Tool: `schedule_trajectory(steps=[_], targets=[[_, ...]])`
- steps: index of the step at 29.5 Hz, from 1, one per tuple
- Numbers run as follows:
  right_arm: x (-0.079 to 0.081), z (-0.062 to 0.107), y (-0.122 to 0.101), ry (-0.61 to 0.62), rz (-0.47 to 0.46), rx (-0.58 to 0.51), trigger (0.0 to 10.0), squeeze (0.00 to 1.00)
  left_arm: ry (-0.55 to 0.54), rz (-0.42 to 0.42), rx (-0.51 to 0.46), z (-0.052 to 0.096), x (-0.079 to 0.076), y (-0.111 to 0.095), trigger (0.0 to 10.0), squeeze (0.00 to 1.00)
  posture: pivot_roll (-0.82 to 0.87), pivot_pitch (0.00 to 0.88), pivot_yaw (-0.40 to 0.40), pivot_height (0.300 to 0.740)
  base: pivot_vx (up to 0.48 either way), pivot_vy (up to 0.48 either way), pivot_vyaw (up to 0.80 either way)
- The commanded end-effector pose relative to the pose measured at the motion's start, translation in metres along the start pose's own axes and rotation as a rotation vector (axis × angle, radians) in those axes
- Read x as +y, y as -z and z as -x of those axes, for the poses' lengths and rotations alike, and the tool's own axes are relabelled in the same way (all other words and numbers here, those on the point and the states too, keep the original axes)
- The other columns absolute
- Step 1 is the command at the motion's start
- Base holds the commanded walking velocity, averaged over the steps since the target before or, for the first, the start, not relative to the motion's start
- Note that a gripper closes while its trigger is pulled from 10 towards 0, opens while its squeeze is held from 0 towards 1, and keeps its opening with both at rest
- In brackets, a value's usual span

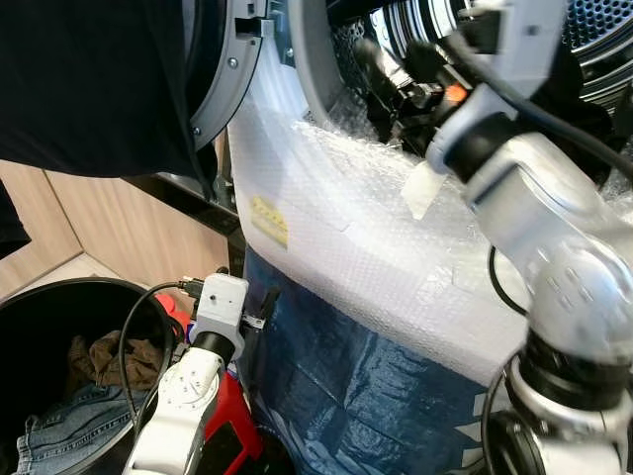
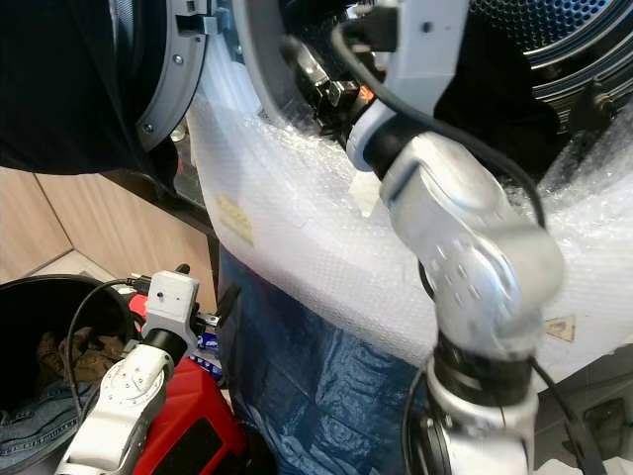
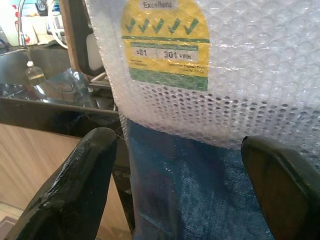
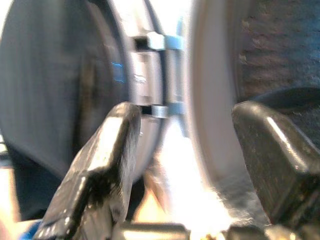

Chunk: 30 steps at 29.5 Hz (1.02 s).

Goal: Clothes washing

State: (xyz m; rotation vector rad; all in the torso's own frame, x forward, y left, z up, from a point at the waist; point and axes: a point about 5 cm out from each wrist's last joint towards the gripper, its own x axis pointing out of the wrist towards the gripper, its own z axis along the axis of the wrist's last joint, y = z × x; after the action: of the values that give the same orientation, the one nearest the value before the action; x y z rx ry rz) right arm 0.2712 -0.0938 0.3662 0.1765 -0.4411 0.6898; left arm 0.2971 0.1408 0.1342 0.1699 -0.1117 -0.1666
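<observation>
Bubble wrap [image 1: 376, 237], white and dimpled, covers the front of our washing machine [image 2: 297, 247] across the middle of the frame, with creased blue plastic sheeting [image 1: 336, 386] below it and a yellow label [image 3: 165, 42] stuck beneath the wrap. At the upper left the round grey door [image 1: 227, 74] hangs open; the perforated metal drum [image 1: 598, 40] sits at the upper right. Lower left, a black tub [image 1: 59, 307] holds crumpled clothes [image 1: 69, 416], denim and something brown. Our right gripper [image 4: 182, 165] is raised at the drum's rim, elbow bent, fingers spread apart near the door hinge, though that wrist view is blurred. Our left gripper [image 3: 182, 185] hangs low beside the blue sheeting, fingers wide apart and empty.
</observation>
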Motion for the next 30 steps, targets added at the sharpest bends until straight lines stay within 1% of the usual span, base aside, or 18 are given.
schedule_trajectory(steps=[1,2,3,4,7,8,9,10,13,17,21,23,24,26,27,28,29,30], targets=[[0.013,0.012,-0.009,-0.111,-0.003,-0.078,10.0,0.00,0.016,0.003,-0.004,0.001,-0.004,-0.001,10.0,0.00,-0.01,0.121,-0.099,0.740,0.000,0.000,0.00],[0.019,0.019,-0.005,-0.172,-0.009,-0.076,10.0,0.00,0.015,0.004,-0.007,0.001,-0.003,-0.002,10.0,0.00,-0.01,0.120,-0.097,0.740,0.000,0.000,0.00],[0.019,0.019,-0.005,-0.172,-0.009,-0.076,10.0,0.00,0.015,0.004,-0.007,0.001,-0.003,-0.002,10.0,0.00,-0.01,0.120,-0.097,0.740,0.000,0.000,0.00],[0.023,0.024,0.003,-0.216,-0.026,-0.055,10.0,0.00,0.013,0.003,-0.010,0.001,-0.003,-0.002,10.0,0.00,-0.01,0.120,-0.097,0.740,0.000,0.000,0.00],[0.022,0.034,0.021,-0.267,-0.058,0.003,10.0,0.00,0.011,0.000,-0.012,0.001,-0.002,-0.002,10.0,0.00,-0.01,0.119,-0.096,0.740,0.000,0.000,0.00],[0.022,0.045,0.035,-0.331,-0.083,0.061,10.0,0.00,0.007,-0.001,-0.012,0.002,0.000,-0.002,10.0,0.00,0.00,0.120,-0.097,0.740,0.000,0.000,0.00],[0.022,0.050,0.041,-0.345,-0.089,0.089,10.0,0.00,0.006,-0.002,-0.011,0.002,0.000,-0.002,10.0,0.00,0.00,0.120,-0.097,0.740,0.000,0.000,0.00],[0.019,0.060,0.057,-0.359,-0.126,0.150,10.0,0.00,0.005,-0.005,-0.008,0.003,0.001,-0.001,10.0,0.00,0.00,0.120,-0.097,0.740,0.000,0.000,0.00],[0.018,0.071,0.070,-0.384,-0.157,0.201,10.0,0.00,0.004,-0.006,-0.005,0.004,0.001,0.000,10.0,0.00,0.00,0.120,-0.097,0.740,0.000,0.000,0.00],[0.019,0.097,0.106,-0.434,-0.229,0.348,10.0,0.00,0.002,-0.008,0.004,0.005,0.002,0.002,10.0,0.00,0.02,0.118,-0.095,0.740,0.000,0.000,0.00],[0.016,0.126,0.153,-0.396,-0.293,0.508,10.0,0.00,0.004,-0.011,0.013,0.006,0.002,0.005,10.0,0.00,0.03,0.117,-0.095,0.740,0.000,0.000,0.00],[0.010,0.144,0.177,-0.373,-0.307,0.593,10.0,0.00,0.006,-0.006,0.026,0.008,0.002,0.008,10.0,0.00,0.03,0.117,-0.095,0.740,0.000,0.000,0.00],[0.004,0.167,0.205,-0.343,-0.318,0.707,10.0,0.00,0.031,-0.014,0.076,0.013,-0.001,0.021,10.0,0.00,0.04,0.121,-0.089,0.740,0.000,0.000,0.00],[-0.002,0.183,0.225,-0.266,-0.351,0.783,10.0,0.00,0.054,-0.010,0.124,0.018,-0.002,0.035,10.0,0.00,0.05,0.119,-0.087,0.740,0.000,0.000,0.00],[-0.004,0.188,0.231,-0.236,-0.359,0.803,10.0,0.00,0.059,-0.007,0.138,0.020,-0.003,0.039,10.0,0.00,0.05,0.121,-0.085,0.740,0.000,0.000,0.00],[-0.008,0.197,0.243,-0.186,-0.342,0.858,10.0,0.00,0.072,-0.005,0.167,0.022,-0.003,0.046,10.0,0.00,0.05,0.119,-0.086,0.740,0.000,0.000,0.00],[-0.010,0.201,0.249,-0.166,-0.325,0.889,10.0,0.00,0.080,-0.007,0.183,0.024,-0.004,0.050,10.0,0.00,0.05,0.119,-0.086,0.740,0.000,0.000,0.00],[-0.013,0.213,0.263,-0.126,-0.292,0.976,10.0,0.00,0.114,-0.016,0.231,0.027,-0.007,0.061,10.0,0.00,0.05,0.121,-0.086,0.740,0.000,0.000,0.00]])
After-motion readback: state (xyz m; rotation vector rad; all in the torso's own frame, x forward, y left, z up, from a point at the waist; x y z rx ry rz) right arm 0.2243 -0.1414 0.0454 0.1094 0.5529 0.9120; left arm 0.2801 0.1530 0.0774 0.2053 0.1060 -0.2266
